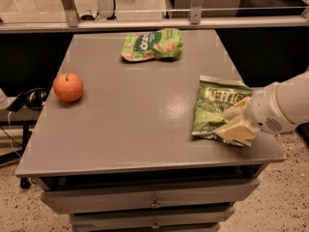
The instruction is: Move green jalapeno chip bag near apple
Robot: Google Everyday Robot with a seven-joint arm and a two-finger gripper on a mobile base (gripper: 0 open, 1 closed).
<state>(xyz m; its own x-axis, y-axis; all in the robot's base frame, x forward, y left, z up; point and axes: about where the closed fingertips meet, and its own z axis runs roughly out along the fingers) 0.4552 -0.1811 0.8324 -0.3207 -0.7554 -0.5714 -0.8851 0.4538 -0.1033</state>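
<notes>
The green jalapeno chip bag (216,106), light green with white "KETTLE" lettering, lies on the right side of the grey table (135,120). The apple (68,87), small and orange-red, sits near the table's left edge, far from the bag. My gripper (235,120) reaches in from the right on a white arm and is low over the bag's lower right part. Its cream fingers (237,129) are closing together, one on the bag's right side and one at its near corner. They hide that corner of the bag.
A second green chip bag (152,44) with a dark round logo lies at the table's back middle. Drawers (154,203) sit under the table front. Black headphones (30,98) rest on a low surface left of the table. A metal rail (145,23) runs behind.
</notes>
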